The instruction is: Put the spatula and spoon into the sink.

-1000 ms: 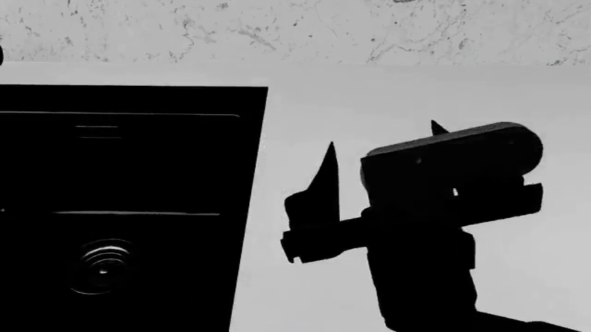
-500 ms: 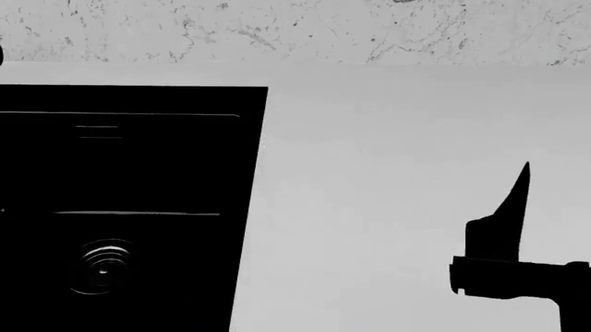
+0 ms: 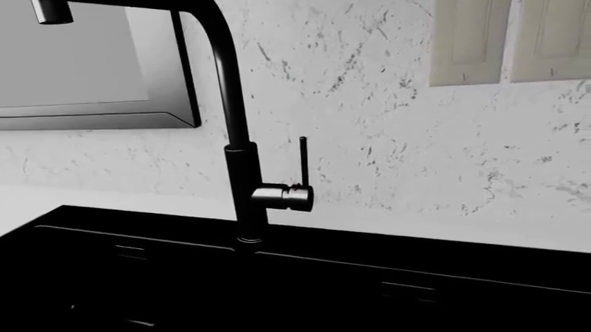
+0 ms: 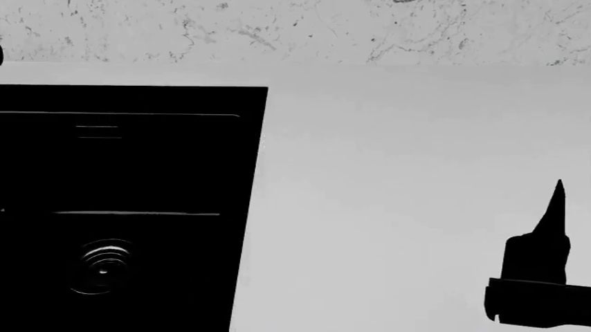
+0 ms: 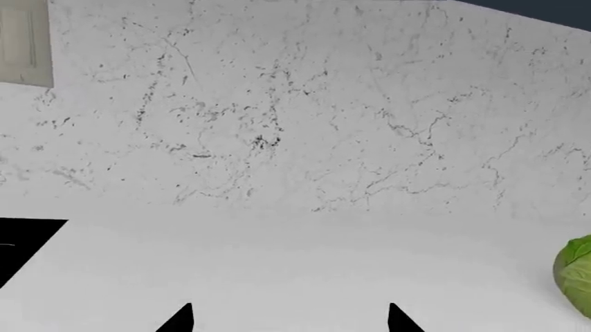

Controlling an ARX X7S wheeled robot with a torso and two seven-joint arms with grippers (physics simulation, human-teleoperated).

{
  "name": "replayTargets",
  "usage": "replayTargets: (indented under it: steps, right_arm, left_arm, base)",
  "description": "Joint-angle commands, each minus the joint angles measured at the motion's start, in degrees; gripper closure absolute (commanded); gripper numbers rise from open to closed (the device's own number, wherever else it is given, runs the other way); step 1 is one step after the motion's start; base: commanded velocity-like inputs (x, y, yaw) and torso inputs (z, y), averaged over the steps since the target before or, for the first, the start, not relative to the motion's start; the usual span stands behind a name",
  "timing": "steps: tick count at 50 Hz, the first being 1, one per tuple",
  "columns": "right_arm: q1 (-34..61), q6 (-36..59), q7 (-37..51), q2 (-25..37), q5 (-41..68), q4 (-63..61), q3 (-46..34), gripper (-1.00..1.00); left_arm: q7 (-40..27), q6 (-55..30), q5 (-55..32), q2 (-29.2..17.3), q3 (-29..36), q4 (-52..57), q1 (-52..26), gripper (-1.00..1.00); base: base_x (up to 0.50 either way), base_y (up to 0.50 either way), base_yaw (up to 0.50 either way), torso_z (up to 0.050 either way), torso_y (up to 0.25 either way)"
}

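Observation:
The spatula and the spoon are out of view in every frame. The black sink (image 4: 129,166) fills the left of the head view, with a ringed round drain (image 4: 102,266) in its near basin. The left wrist view looks across the sink (image 3: 369,277) at its tall black tap (image 3: 242,159); my left gripper does not show there. My right gripper (image 5: 289,319) is open over bare white counter, with nothing between its two pointed tips. In the head view only one dark finger (image 4: 552,221) of it shows, at the lower right, well clear of the sink.
White counter (image 4: 397,173) stretches right of the sink to a marble backsplash (image 4: 295,31). A green leafy lump (image 5: 577,273) sits at the right edge of the right wrist view. The sink's corner (image 5: 23,245) shows at that view's left edge.
My right gripper has moved right and down in the head view, from beside the sink to the frame's lower right corner. The sink has not changed.

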Motion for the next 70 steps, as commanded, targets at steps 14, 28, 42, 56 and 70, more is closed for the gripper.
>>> replayTargets:
  steps: [14,28,42,56,70]
  right_arm:
    - [0.7,-0.5,-4.8,-0.1,0.8,0.3,2.4,-1.00]
    - [1.8,0.8,-4.8,-0.6,2.5,-0.6,4.0,-1.00]
    - [0.7,-0.5,-5.2,-0.3,0.5,-0.8,3.6,-1.00]
    - [-0.6,-2.6,-4.9,0.0,-0.8,-0.8,2.7,-1.00]
    - [0.6,-0.7,-4.7,-0.1,0.7,-1.1,4.4,-1.00]
  left_arm:
    - [0.5,-0.7,-0.8,1.1,-2.2,2.1,0.7,-1.00]
    - [0.2,-1.0,-1.8,0.8,-3.4,2.5,1.1,-1.00]
    - [-0.1,-0.8,-2.1,0.8,-3.2,2.3,1.1,-1.00]
    - [-0.9,-1.7,-2.9,0.8,-2.8,2.8,0.5,-1.00]
    - [-1.0,-1.3,-3.2,0.5,-2.5,2.4,0.3,-1.00]
  base:
    - [-0.16,0.43,0.00,0.000,0.000]
    - [-0.43,0.38,0.00,0.000,0.000]
    - [0.01,0.50,0.00,0.000,0.000]
    - [0.06,0.50,0.00,0.000,0.000]
    - [0.06,0.50,0.00,0.000,0.000]
